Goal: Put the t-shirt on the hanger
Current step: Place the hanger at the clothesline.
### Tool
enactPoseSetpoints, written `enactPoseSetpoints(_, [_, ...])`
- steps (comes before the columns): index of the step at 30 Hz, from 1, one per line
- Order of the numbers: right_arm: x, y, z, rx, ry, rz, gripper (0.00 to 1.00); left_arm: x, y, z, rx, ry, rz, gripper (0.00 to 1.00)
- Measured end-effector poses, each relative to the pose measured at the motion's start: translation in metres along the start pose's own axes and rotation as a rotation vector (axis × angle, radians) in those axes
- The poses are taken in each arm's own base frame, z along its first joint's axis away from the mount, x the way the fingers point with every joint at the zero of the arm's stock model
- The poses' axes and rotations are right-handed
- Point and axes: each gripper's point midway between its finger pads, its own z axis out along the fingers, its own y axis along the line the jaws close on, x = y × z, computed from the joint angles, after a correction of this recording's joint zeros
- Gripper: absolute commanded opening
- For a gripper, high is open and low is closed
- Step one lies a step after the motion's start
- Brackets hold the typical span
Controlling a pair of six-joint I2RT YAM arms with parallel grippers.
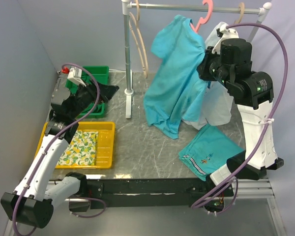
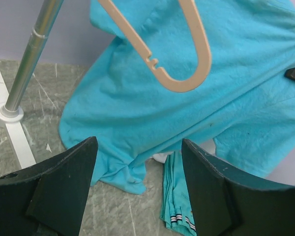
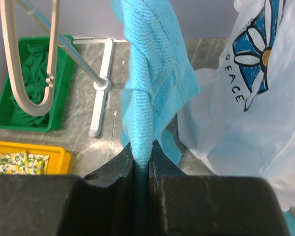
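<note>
The turquoise t-shirt [image 1: 174, 73] hangs from the rail area, with its top bunched at one end of the pink hanger [image 1: 205, 14]. The hanger's hook is over the rail. The shirt's lower edge trails onto the table. My right gripper [image 1: 206, 69] is raised beside the shirt and shut on a bunched fold of it [image 3: 147, 73]. In the right wrist view the cloth is pinched between the shut jaws of the right gripper [image 3: 141, 162]. My left gripper [image 1: 107, 93] is open and empty near the green bin. In its wrist view the left gripper [image 2: 140, 167] faces the shirt [image 2: 187, 108] from a distance.
The rack's pole [image 1: 128, 59] stands on the table with beige hangers [image 1: 140, 44] on it. A white flower-print t-shirt [image 1: 219, 105] hangs behind the turquoise one. A teal garment with a striped edge [image 1: 209, 150] lies front right. A green bin [image 1: 96, 73] and a yellow tray [image 1: 105, 142] sit at the left.
</note>
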Motion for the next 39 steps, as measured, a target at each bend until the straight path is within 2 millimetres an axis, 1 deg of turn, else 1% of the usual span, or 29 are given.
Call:
enactPoseSetpoints(2, [-0.002,0.001,0.001,-0.014,-0.005,0.005,0.00,-0.003,-0.002,0.001,0.004,0.007,0.012,0.74])
enactPoseSetpoints(4, [0.000,0.001,0.008,-0.023,-0.003,0.008,0.00,-0.005,-0.005,0.001,0.007,0.010,0.019,0.74])
enactPoseSetpoints(5, [0.003,0.001,0.010,-0.024,0.004,0.007,0.00,-0.005,-0.006,0.001,0.010,0.009,0.023,0.74])
enactPoseSetpoints(9, [0.025,-0.001,0.030,-0.027,0.076,-0.005,0.00,-0.006,-0.007,-0.001,0.011,0.011,0.023,0.74])
enactPoseSetpoints(12, [0.029,-0.002,0.041,-0.026,0.099,-0.021,0.00,-0.005,-0.010,-0.004,0.017,0.015,0.022,0.74])
enactPoseSetpoints(15, [0.025,-0.003,0.045,-0.024,0.087,-0.038,0.00,-0.007,-0.014,-0.008,0.025,0.009,0.026,0.74])
enactPoseSetpoints(17, [0.019,-0.006,0.045,-0.018,0.068,-0.043,0.00,-0.008,-0.017,-0.010,0.030,0.004,0.030,0.74])
enactPoseSetpoints(23, [-0.016,-0.013,0.047,-0.002,-0.032,-0.032,0.00,-0.005,-0.022,-0.011,0.045,0.014,0.029,0.74])
enactPoseSetpoints(26, [-0.031,-0.012,0.059,0.002,-0.072,-0.027,0.00,-0.004,-0.023,-0.011,0.048,0.015,0.029,0.74])
enactPoseSetpoints(28, [-0.031,-0.012,0.070,0.008,-0.071,-0.027,0.00,-0.004,-0.024,-0.011,0.048,0.015,0.029,0.74])
enactPoseSetpoints(31, [-0.020,-0.016,0.091,0.024,-0.036,-0.029,0.00,-0.005,-0.025,-0.012,0.050,0.012,0.031,0.74])
enactPoseSetpoints(33, [-0.013,-0.019,0.101,0.038,-0.013,-0.031,0.00,-0.005,-0.025,-0.013,0.052,0.011,0.032,0.74])
enactPoseSetpoints(36, [-0.007,-0.023,0.108,0.055,0.006,-0.032,0.00,-0.005,-0.027,-0.014,0.054,0.008,0.033,0.74])
enactPoseSetpoints(39, [-0.007,-0.025,0.109,0.067,0.004,-0.031,0.00,-0.005,-0.027,-0.015,0.053,0.010,0.033,0.75])
